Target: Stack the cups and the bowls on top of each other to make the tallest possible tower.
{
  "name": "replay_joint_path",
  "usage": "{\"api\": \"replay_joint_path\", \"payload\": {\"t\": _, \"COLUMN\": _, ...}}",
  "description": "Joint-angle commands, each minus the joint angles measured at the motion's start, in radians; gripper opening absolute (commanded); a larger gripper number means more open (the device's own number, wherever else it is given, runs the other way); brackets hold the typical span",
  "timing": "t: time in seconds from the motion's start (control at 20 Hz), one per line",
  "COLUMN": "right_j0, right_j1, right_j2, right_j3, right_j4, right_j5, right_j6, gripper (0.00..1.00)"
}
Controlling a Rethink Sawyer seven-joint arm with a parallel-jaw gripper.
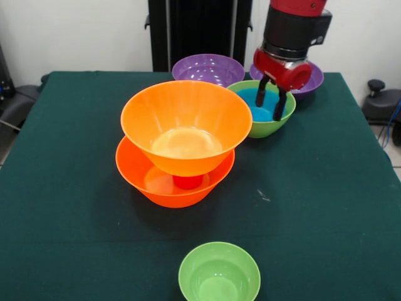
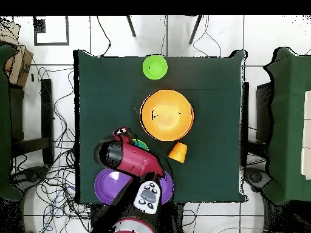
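The tower stands mid-table: a large orange bowl (image 1: 169,188) as base, a red cup (image 1: 188,182) inside it, and a second large orange bowl (image 1: 186,119) resting on the cup. From overhead the top orange bowl (image 2: 167,114) hides the rest. My gripper (image 1: 270,103) is open, its fingers hanging above the medium green bowl (image 1: 270,128), just over a blue bowl (image 1: 255,100) nested in it. The orange cup (image 2: 178,151) shows only overhead, beside the tower. Two purple bowls (image 1: 208,68) (image 1: 311,80) sit at the back. The small green bowl (image 1: 219,274) is at the front edge.
In the overhead view my red arm (image 2: 130,159) covers most of the medium green bowl (image 2: 141,144) and part of a purple bowl (image 2: 108,185). The small green bowl (image 2: 155,67) lies near the front table edge. Dark green cloth (image 1: 332,207) covers the table.
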Motion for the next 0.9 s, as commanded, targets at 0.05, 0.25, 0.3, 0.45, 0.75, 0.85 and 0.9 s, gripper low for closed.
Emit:
{"api": "replay_joint_path", "payload": {"t": 0.05, "right_j0": -0.054, "right_j1": 0.044, "right_j2": 0.177, "right_j3": 0.038, "right_j4": -0.089, "right_j5": 0.019, "right_j6": 0.002, "gripper": 1.00}}
{"api": "replay_joint_path", "payload": {"t": 0.25, "right_j0": -0.061, "right_j1": 0.061, "right_j2": 0.184, "right_j3": 0.025, "right_j4": -0.104, "right_j5": -0.004, "right_j6": 0.018, "gripper": 1.00}}
{"api": "replay_joint_path", "payload": {"t": 0.3, "right_j0": -0.058, "right_j1": 0.064, "right_j2": 0.180, "right_j3": 0.022, "right_j4": -0.106, "right_j5": -0.003, "right_j6": 0.023, "gripper": 1.00}}
{"api": "replay_joint_path", "payload": {"t": 0.45, "right_j0": -0.054, "right_j1": 0.076, "right_j2": 0.177, "right_j3": 0.016, "right_j4": -0.111, "right_j5": -0.011, "right_j6": 0.035, "gripper": 1.00}}
{"api": "replay_joint_path", "payload": {"t": 0.75, "right_j0": -0.022, "right_j1": 0.097, "right_j2": 0.168, "right_j3": 0.003, "right_j4": -0.096, "right_j5": -0.023, "right_j6": 0.069, "gripper": 1.00}}
{"api": "replay_joint_path", "payload": {"t": 0.85, "right_j0": -0.015, "right_j1": 0.102, "right_j2": 0.167, "right_j3": 0.001, "right_j4": -0.092, "right_j5": -0.029, "right_j6": 0.076, "gripper": 1.00}}
{"api": "replay_joint_path", "payload": {"t": 0.9, "right_j0": -0.014, "right_j1": 0.109, "right_j2": 0.168, "right_j3": -0.001, "right_j4": -0.091, "right_j5": -0.034, "right_j6": 0.077, "gripper": 1.00}}
